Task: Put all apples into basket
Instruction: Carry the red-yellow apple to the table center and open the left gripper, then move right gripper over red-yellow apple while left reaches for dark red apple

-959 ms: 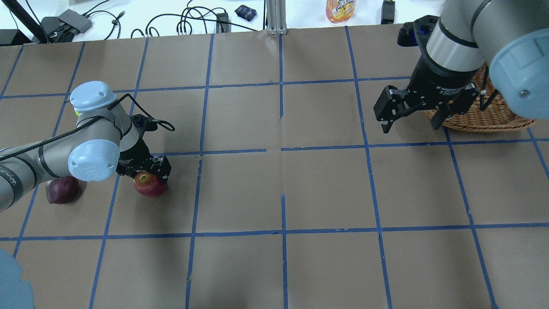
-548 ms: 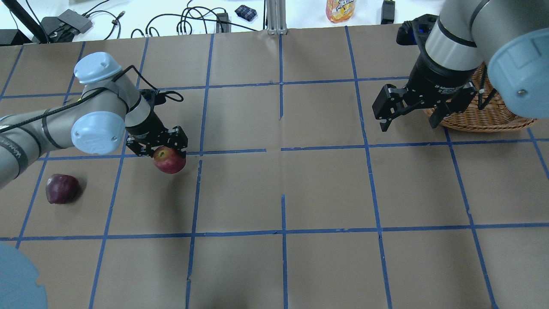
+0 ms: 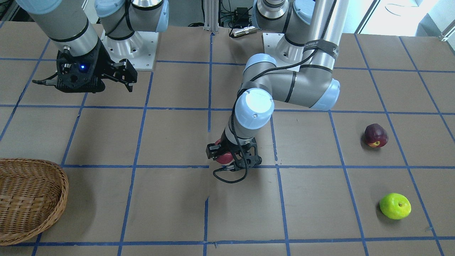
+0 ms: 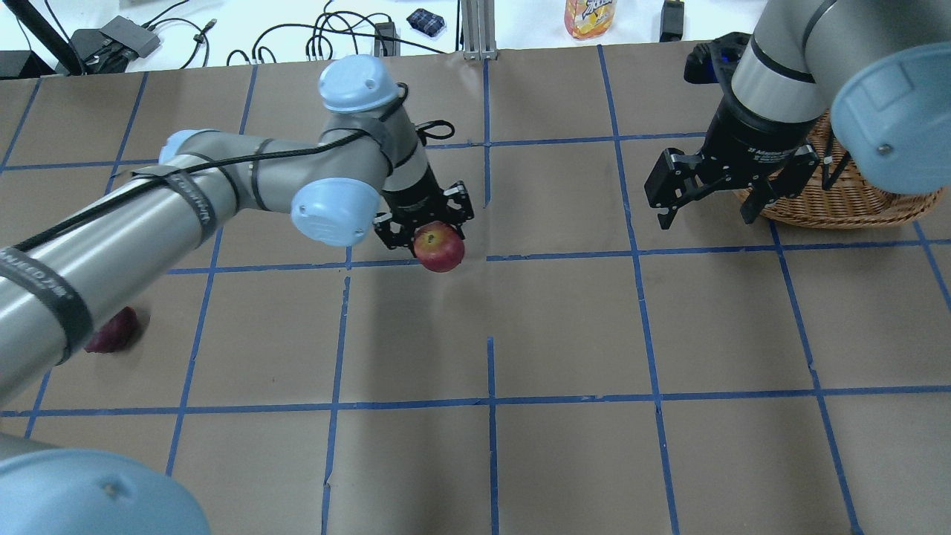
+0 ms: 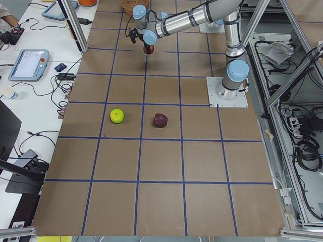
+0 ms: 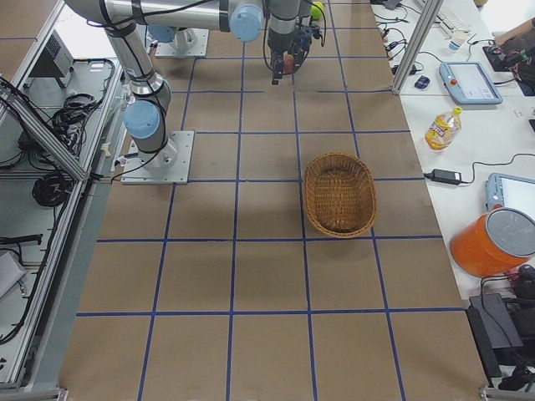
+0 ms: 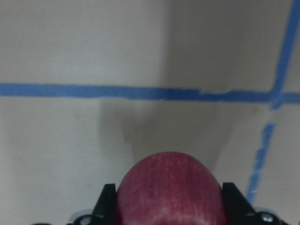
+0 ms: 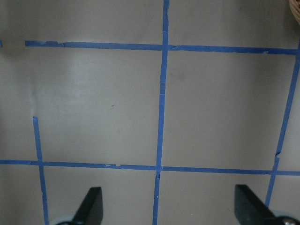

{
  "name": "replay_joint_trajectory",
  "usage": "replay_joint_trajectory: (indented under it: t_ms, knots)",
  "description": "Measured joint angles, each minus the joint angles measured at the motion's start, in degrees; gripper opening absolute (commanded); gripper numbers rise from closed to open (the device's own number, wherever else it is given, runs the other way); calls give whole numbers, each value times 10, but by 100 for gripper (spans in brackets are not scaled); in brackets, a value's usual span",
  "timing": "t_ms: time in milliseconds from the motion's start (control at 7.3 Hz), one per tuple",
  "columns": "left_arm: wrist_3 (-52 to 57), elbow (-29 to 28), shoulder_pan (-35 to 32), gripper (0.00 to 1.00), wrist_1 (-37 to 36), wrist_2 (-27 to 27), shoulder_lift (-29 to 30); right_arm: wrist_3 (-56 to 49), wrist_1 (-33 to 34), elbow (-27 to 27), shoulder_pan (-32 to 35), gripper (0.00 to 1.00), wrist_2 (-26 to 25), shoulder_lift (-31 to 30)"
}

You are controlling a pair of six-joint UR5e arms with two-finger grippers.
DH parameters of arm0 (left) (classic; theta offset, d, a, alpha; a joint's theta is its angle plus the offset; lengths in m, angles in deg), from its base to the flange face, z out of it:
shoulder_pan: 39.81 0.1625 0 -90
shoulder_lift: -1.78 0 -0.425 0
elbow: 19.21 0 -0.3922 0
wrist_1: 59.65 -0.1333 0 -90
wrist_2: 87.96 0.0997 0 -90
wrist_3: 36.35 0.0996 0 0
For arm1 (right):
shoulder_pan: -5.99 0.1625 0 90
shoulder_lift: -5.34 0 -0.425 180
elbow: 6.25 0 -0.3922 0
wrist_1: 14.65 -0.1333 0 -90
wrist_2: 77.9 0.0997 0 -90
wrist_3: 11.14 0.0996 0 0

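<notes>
L arm [image 4: 223,189] reaches out long from the robot-side edge to about mid-bench, forearm near level, wrist bent straight down. L jaws clenched on the red apple [image 4: 439,249], one jaw each side of it in the wrist cam. The apple hangs clear of the bench w/ its shadow below. R arm [image 4: 780,82] hangs w/ wrist tipped down well away from the basket [image 4: 854,197], R jaws spread wide over bare bench. Basket sits twd the operators' edge on the robot's R half. Maroon apple [image 3: 375,136] & green apple [image 3: 395,206] lie on the bench twd the robot's L end, apart, green nearer the operators' edge
</notes>
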Motion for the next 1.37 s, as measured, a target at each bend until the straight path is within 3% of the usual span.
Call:
replay_joint_trajectory:
  t_ms: [137, 685, 959, 1371]
  knots:
    - [-37, -4, -22, 99, -17, 3, 19, 2, 3, 2, 0, 100, 1, 12]
    - [-46, -22, -26, 100, -34, 6, 18, 3, 43, -1, 1, 100, 0, 31]
    - [12, -52, 13, 100, 54, 10, -21, 55, 72, 1, 13, 100, 5, 56]
    - [208, -60, 108, 100, 207, 52, -93, 158, 166, 6, 79, 100, 6, 123]
